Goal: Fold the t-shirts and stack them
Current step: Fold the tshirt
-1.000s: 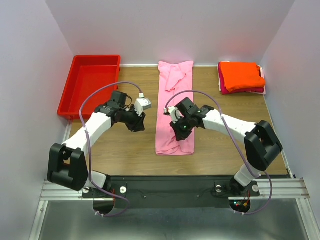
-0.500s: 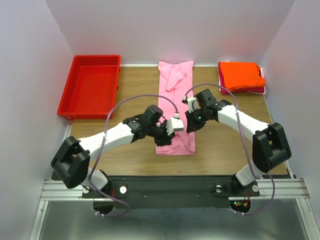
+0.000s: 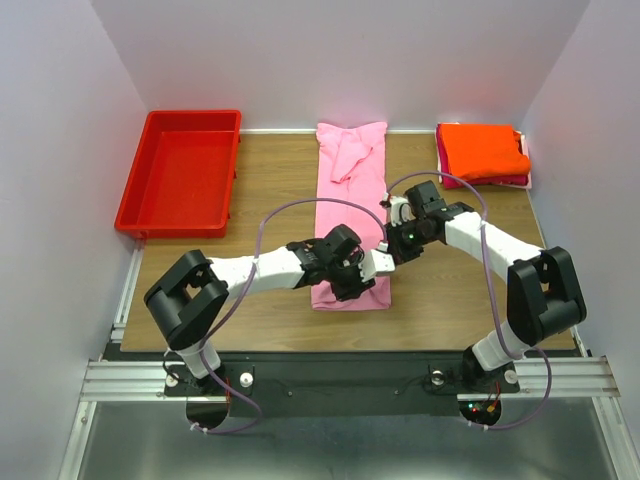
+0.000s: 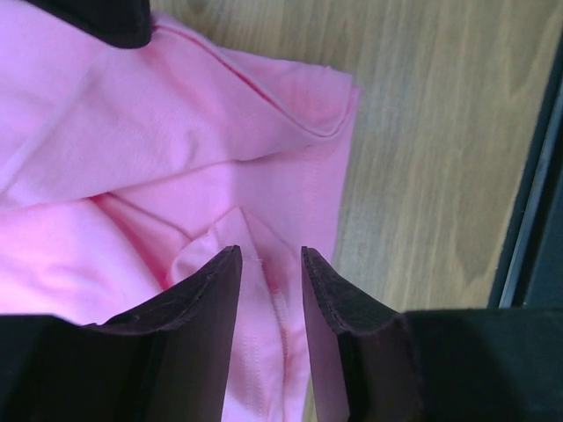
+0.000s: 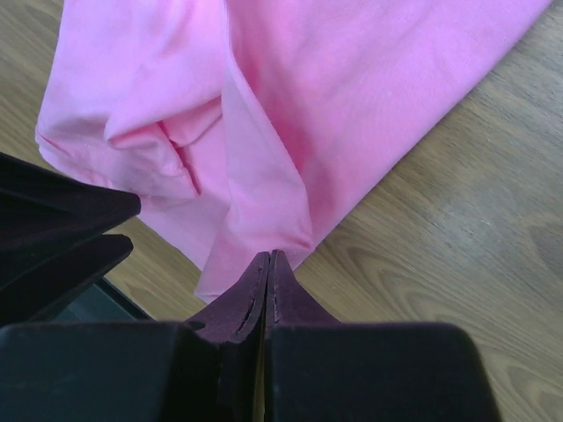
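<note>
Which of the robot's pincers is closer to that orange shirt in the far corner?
The right pincer. It sits at the pink shirt's right edge, with bare table between it and the orange shirt. The left pincer is farther, over the pink shirt's near end.

A wood-grain table (image 3: 250,185) fills the middle of the scene, closed in by plain pale walls (image 3: 60,150) on the left, right and far sides. Along its near edge runs a black strip, then a silver metal rail (image 3: 330,378). The light is even and soft.
</note>
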Available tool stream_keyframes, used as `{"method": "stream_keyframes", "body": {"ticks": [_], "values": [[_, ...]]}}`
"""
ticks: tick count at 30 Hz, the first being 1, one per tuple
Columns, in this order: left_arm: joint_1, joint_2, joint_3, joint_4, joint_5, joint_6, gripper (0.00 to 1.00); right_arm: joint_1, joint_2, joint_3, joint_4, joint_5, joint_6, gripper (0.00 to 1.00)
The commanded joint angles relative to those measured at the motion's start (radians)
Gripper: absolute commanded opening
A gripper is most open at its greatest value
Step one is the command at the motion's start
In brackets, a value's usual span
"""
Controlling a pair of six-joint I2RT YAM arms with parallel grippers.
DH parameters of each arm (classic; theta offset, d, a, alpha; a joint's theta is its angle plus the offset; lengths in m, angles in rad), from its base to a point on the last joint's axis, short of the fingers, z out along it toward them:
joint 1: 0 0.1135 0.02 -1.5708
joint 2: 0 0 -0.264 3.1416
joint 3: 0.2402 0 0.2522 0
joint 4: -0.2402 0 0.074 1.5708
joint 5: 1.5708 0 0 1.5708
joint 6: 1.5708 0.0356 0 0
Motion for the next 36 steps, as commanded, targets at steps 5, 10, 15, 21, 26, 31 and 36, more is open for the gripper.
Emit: {"method": "stream_keyframes", "body": {"ticks": [5,10,15,21,26,31,36], "values": [[-0.006,0.038,0.051,-0.008,-0.06,0.04,0.49,-0.006,-0.04,0.003,0.004,-0.018,0.004,0.01],[-0.014,0.067,0.048,-0.017,-0.069,0.051,0.5,-0.007,-0.03,0.006,0.004,-0.021,0.003,0.01],[-0.014,0.075,0.037,-0.023,-0.081,0.06,0.46,-0.01,-0.026,0.008,0.004,-0.021,0.003,0.01],[-0.016,0.039,0.05,-0.036,-0.051,0.065,0.23,-0.012,-0.016,0.014,0.004,-0.027,0.005,0.01],[-0.022,0.012,0.06,-0.045,-0.012,0.057,0.05,-0.012,-0.01,0.017,0.004,-0.033,0.005,0.01],[-0.026,-0.001,0.065,-0.045,-0.004,0.046,0.0,-0.012,-0.006,0.02,0.004,-0.036,0.005,0.01],[-0.028,-0.013,0.054,-0.051,-0.018,0.051,0.0,-0.012,-0.007,0.017,0.004,-0.041,0.004,0.01]]}}
